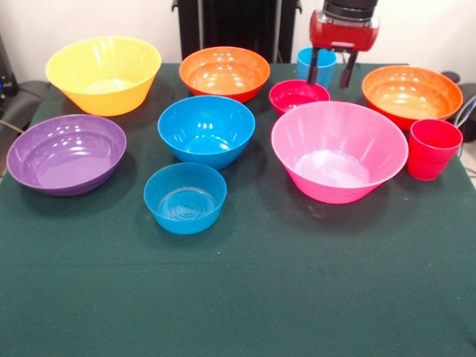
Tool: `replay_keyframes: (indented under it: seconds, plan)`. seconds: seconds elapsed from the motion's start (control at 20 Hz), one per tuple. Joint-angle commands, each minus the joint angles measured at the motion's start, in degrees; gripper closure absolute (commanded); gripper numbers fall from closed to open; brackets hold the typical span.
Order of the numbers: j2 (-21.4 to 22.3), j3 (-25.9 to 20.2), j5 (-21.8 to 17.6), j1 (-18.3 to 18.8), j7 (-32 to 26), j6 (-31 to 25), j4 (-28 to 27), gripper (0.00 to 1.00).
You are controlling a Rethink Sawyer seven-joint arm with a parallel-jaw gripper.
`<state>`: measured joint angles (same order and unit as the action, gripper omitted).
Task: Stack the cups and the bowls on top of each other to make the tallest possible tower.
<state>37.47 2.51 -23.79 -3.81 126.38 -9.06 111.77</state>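
Note:
All the bowls stand singly on the green table (238, 297); none is stacked. Yellow (103, 74), orange-red (224, 72) and a second orange-red bowl (411, 93) are at the far side. The small magenta-red bowl (299, 95) sits behind the big pink bowl (338, 149). Purple (65, 152), medium blue (206, 130) and small blue (184, 197) bowls are on the left. The red cup (433, 149) stands at the right. The light blue cup (318, 63) is at the far side. My gripper (331, 73) hangs open and empty, with the cup showing between its fingers.
The robot's black pedestal (238, 26) stands behind the table's far edge. Dark equipment shows at the left edge (9, 85) and right edge (465, 97) beyond the cloth.

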Motion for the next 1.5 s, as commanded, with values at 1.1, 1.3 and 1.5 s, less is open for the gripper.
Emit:
replay_keyframes:
  seconds: [1.1,1.3,1.5]
  plan:
    - [-18.5,9.0,1.4,-10.6,6.1,17.9,-0.6,0.0]
    - [-18.2,7.6,1.4,-9.3,5.8,16.8,-0.9,0.0]
    - [-17.5,6.3,1.8,-8.9,6.0,15.9,-0.7,0.0]
